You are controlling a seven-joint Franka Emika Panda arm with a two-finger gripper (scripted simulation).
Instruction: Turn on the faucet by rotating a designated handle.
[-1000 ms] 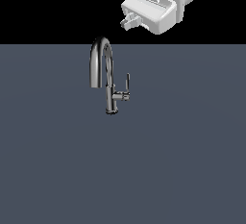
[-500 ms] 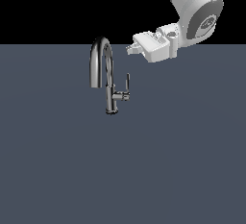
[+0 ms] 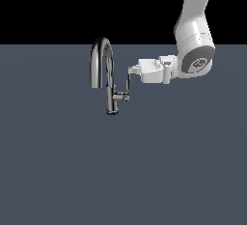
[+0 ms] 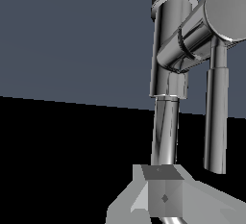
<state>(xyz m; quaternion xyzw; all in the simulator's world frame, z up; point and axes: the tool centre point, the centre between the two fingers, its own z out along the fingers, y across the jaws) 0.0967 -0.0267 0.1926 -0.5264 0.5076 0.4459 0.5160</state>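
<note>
The faucet [image 3: 110, 91] is a dark chrome tap with a tall arched spout, standing upright on the grey surface. Its handle [image 3: 128, 82] is a thin lever rising from a short stub on the side toward the exterior view's right. My gripper [image 3: 131, 69] lies level and points at the handle from that side, its tips at the lever's upper end, touching or nearly so. The fingers look pressed together with nothing held. In the wrist view the faucet [image 4: 167, 55] fills the right half of the frame, the handle [image 4: 216, 117] is close by, and the gripper [image 4: 162, 192] shows at the edge.
A flat grey surface [image 3: 120, 171] stretches around the faucet. The white arm [image 3: 193, 50] comes in from above on the exterior view's right.
The gripper has come down, from high up to the top of the handle. The faucet and its lever look unmoved.
</note>
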